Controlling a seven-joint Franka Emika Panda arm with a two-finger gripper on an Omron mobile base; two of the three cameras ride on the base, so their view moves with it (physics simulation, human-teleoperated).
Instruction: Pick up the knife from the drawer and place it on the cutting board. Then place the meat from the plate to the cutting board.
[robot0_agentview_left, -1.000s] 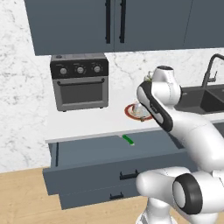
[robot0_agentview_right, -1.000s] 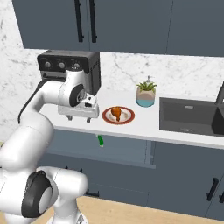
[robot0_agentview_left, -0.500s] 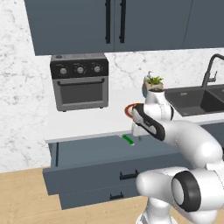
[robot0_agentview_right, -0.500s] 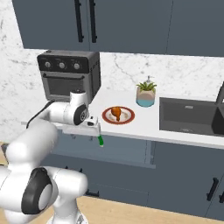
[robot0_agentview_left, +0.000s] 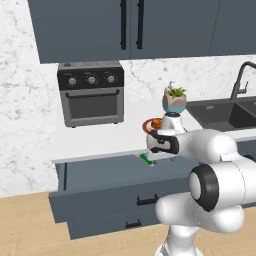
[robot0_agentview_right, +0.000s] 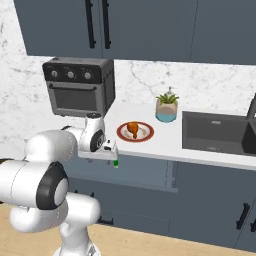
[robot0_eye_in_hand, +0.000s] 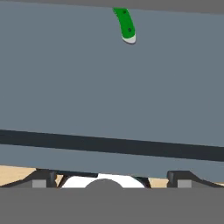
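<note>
The drawer (robot0_agentview_left: 100, 196) stands pulled out below the counter. The knife (robot0_agentview_left: 146, 160) lies at the drawer's back right; its green handle (robot0_eye_in_hand: 125, 24) is at the top of the hand view, over the grey drawer floor (robot0_eye_in_hand: 87, 87). My gripper (robot0_agentview_left: 159, 156) hangs open just above the drawer, right beside the knife (robot0_agentview_right: 115, 163), with nothing between its fingers (robot0_eye_in_hand: 179, 177). On the counter behind it, the meat (robot0_agentview_right: 132, 128) rests on the plate (robot0_agentview_right: 145, 135). The cutting board is out of view.
A black toaster oven (robot0_agentview_left: 92, 93) sits on the counter at the left. A teal bowl with a plant (robot0_agentview_right: 166, 108) stands behind the plate. A dark sink (robot0_agentview_right: 215, 132) and a faucet (robot0_agentview_left: 242, 80) lie to the right. Blue-grey cabinets hang above.
The arm has swung down from higher up to the open drawer. The gripper now hangs close beside the knife. Its jaws have stayed open.
</note>
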